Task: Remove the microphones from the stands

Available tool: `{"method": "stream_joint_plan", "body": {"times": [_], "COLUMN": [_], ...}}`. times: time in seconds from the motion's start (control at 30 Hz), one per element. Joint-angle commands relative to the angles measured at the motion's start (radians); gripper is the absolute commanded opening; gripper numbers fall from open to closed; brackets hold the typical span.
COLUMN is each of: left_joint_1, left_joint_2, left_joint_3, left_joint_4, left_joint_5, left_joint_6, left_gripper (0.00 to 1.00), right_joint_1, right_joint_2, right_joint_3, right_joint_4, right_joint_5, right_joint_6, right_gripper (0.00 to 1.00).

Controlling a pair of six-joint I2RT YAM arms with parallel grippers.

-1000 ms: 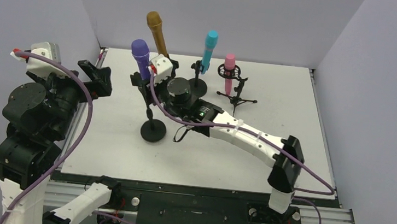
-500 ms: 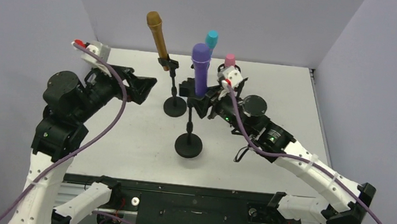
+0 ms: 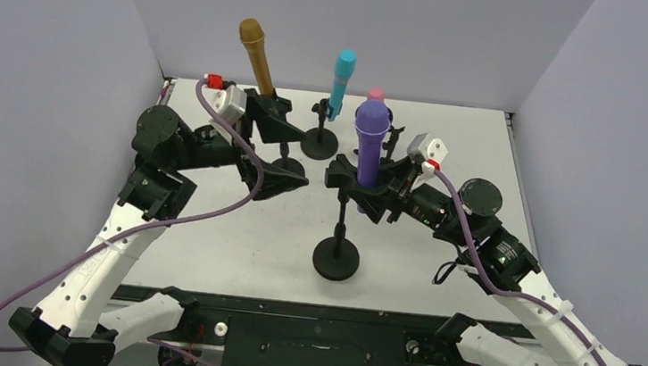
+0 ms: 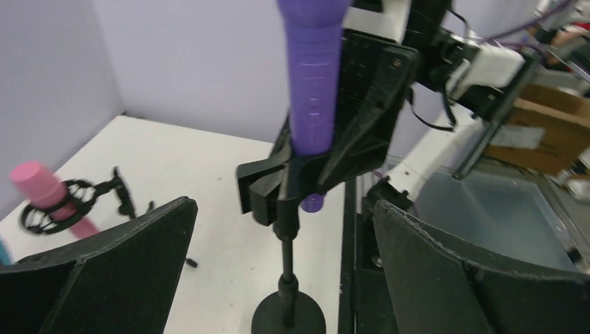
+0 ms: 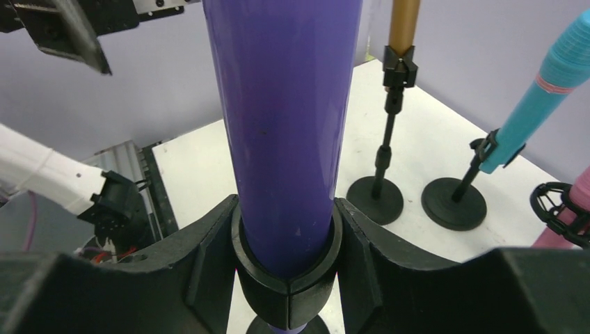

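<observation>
Here, the purple microphone (image 3: 369, 138) stands upright just right of centre in the top view, seated in the clip (image 5: 286, 275) of its stand (image 3: 336, 258). The right gripper (image 3: 363, 189) pinches that clip from both sides. The left gripper (image 3: 294, 158), left of centre, is spread wide and touches nothing.

You see a smooth purple plastic microphone (image 3: 369, 138) in a black metal stand with a round base (image 3: 335, 259). The other three are a gold tapered microphone (image 3: 257, 51), a teal microphone with a pink band (image 3: 341, 77) and a pink capsule microphone (image 4: 38, 184). The flat tabletop (image 3: 207, 243) is white and the enclosure walls (image 3: 460, 35) are pale lilac. The arm links (image 3: 112, 248) are white with black joints, and their cables (image 3: 210, 214) are purple.
</observation>
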Motion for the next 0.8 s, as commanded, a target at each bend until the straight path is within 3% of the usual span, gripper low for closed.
{"method": "stream_joint_plan", "body": {"times": [0.0, 0.23, 0.57, 0.77], "left_joint_1": [-0.094, -0.176, -0.167, -0.159], "left_joint_2": [0.032, 0.095, 0.101, 0.105], "left_joint_3": [-0.016, -0.018, -0.004, -0.022], "left_joint_4": [0.182, 0.173, -0.046, -0.110], "left_joint_5": [0.161, 0.191, 0.108, 0.121], "left_joint_6": [0.057, 0.104, 0.305, 0.334], "left_gripper": [0.98, 0.93, 0.92, 0.91], "right_joint_1": [-0.021, -0.035, -0.036, -0.041], "right_joint_2": [-0.025, 0.013, 0.045, 0.069], "right_joint_3": [0.056, 0.084, 0.090, 0.051], "right_joint_4": [0.087, 0.102, 0.151, 0.253], "right_joint_5": [-0.156, -0.248, -0.276, -0.292], "right_joint_6": [0.014, 0.022, 0.019, 0.015], "right_gripper": [0.00, 0.00, 0.00, 0.00]}}
